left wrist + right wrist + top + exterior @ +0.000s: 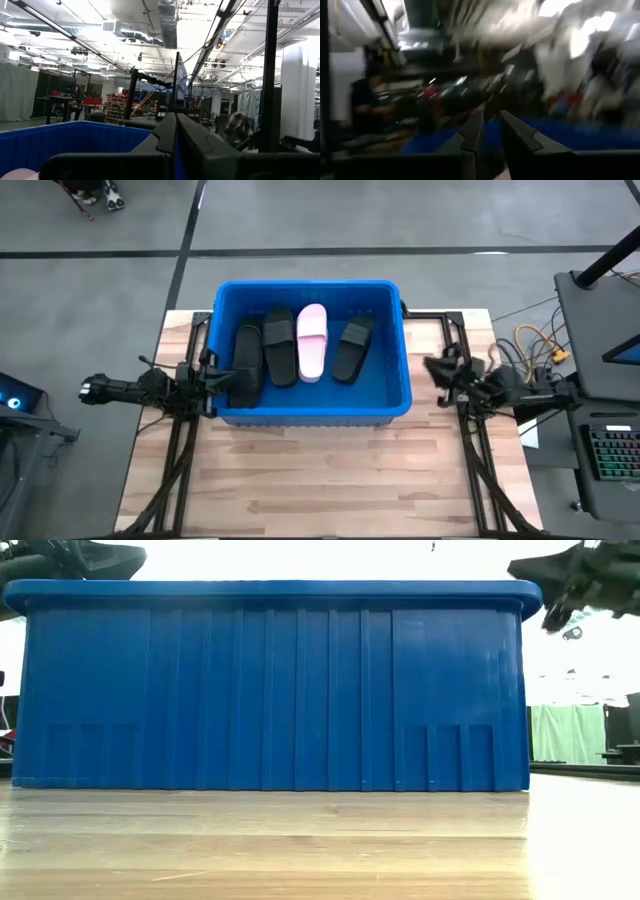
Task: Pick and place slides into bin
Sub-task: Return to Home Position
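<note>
The risk we see lies with the left gripper (pixel 214 377). It sits at the bin's (pixel 310 416) left rim, seemingly just above it, and its own view shows the blue wall close beside its fingers (pixel 200 147). If that arm draws off low or swings sideways, we judge it could catch the rim and drag or skew the bin on the table (pixel 330 480), jostling the slides (pixel 280 345) inside. Those fingers are pressed together with only a seam between them and hold nothing, so nothing can be dropped.

The right gripper (pixel 437 368) is near the bin's right wall but apart from it. Its fingers (pixel 520 137) stand a slim gap apart with nothing between them. We think the hazard there is less the bin than the loose cables (pixel 535 340) farther out from that wall, which a wide swing might snag.

Counted, we have one bin and two grippers. Four slides are in view, all inside the bin, lying side by side:
- one black slide (pixel 247 368) against the bin's left wall
- a second black slide (pixel 281 348) next to it
- one pink slide (pixel 312 340) at the bin's middle
- a third black slide (pixel 352 348) toward the right wall

Whether another slide lies hidden beneath these, we cannot tell. We see none outside the bin.
</note>
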Robot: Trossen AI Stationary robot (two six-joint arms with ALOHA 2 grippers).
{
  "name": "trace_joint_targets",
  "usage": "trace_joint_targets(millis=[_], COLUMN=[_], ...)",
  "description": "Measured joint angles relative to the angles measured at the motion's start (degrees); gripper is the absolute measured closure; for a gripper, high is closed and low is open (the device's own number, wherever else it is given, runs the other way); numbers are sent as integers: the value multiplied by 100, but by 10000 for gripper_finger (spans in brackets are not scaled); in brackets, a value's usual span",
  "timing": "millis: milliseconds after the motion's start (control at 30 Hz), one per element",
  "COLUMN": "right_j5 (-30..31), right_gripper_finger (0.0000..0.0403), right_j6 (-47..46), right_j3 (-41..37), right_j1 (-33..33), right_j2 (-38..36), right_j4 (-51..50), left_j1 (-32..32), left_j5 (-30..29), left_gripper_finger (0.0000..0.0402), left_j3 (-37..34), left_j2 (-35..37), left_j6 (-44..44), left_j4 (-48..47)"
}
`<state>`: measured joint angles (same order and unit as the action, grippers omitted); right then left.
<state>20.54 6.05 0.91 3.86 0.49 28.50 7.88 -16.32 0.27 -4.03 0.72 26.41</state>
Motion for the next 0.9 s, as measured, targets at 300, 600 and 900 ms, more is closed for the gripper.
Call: trace_joint_targets(millis=[300, 600, 900], right_j5=[-1155, -1304, -1498], right_gripper_finger=[349, 349, 349], right_j6=[-555, -826, -1054], right_j3=[2, 2, 7], right_j1=[0, 0, 0], right_j2=[5, 8, 7], right_j4=[-943, -2003, -2214], left_j1=[2, 0, 0], left_j5=[-8, -4, 9], left_gripper_finger=[402, 402, 402], left_j3=[-1, 0, 13], left_j2=[-4, -15, -62], left_j6=[27, -20, -22], left_j4=[5, -44, -253])
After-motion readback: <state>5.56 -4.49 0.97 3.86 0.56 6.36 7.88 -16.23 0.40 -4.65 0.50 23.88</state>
